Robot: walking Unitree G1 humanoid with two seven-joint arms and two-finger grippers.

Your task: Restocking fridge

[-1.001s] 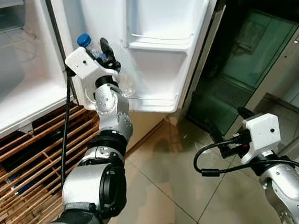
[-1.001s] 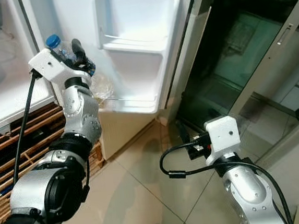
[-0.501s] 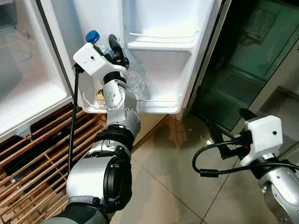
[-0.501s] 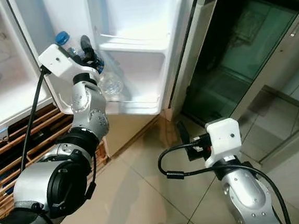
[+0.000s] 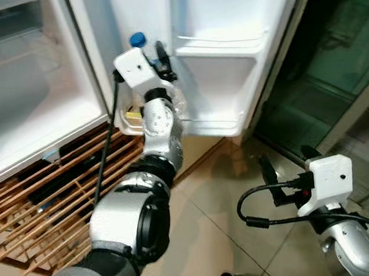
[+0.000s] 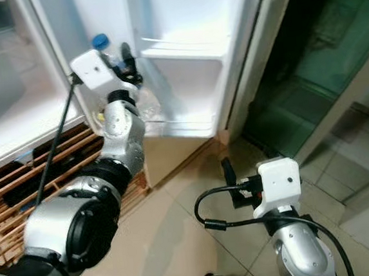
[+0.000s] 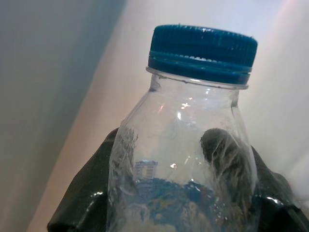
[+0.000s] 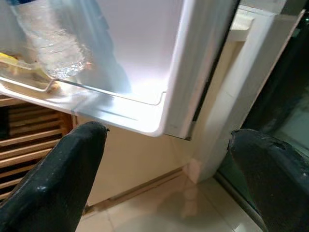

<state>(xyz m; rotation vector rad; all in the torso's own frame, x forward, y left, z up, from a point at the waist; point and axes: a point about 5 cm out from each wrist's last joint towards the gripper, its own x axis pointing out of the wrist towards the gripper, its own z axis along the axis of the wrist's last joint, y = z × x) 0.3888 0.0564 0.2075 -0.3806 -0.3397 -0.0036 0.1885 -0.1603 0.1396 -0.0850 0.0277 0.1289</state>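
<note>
A clear plastic bottle (image 7: 193, 145) with a blue cap (image 5: 138, 38) is held upright in my left gripper (image 5: 156, 60), which is shut on its neck and shoulder. The bottle's base (image 8: 60, 58) hangs at the left end of the fridge door's lower shelf (image 5: 216, 125), just behind the shelf rail. Whether it rests on the shelf I cannot tell. My right gripper (image 8: 166, 133) hangs low over the floor, open and holding nothing, facing that shelf.
Above the lower shelf is a bare upper door bin (image 5: 218, 48). Something yellow (image 8: 9, 58) lies in the lower shelf beside the bottle. The open fridge compartment (image 5: 33, 106) is at the left, a wooden slatted rack (image 5: 41, 202) below it, and a dark glass cabinet (image 5: 339, 53) at the right.
The whole view has shifted right. My left gripper has carried the bottle closer to the door, with its base still at the lower shelf. The right arm has stayed low.
</note>
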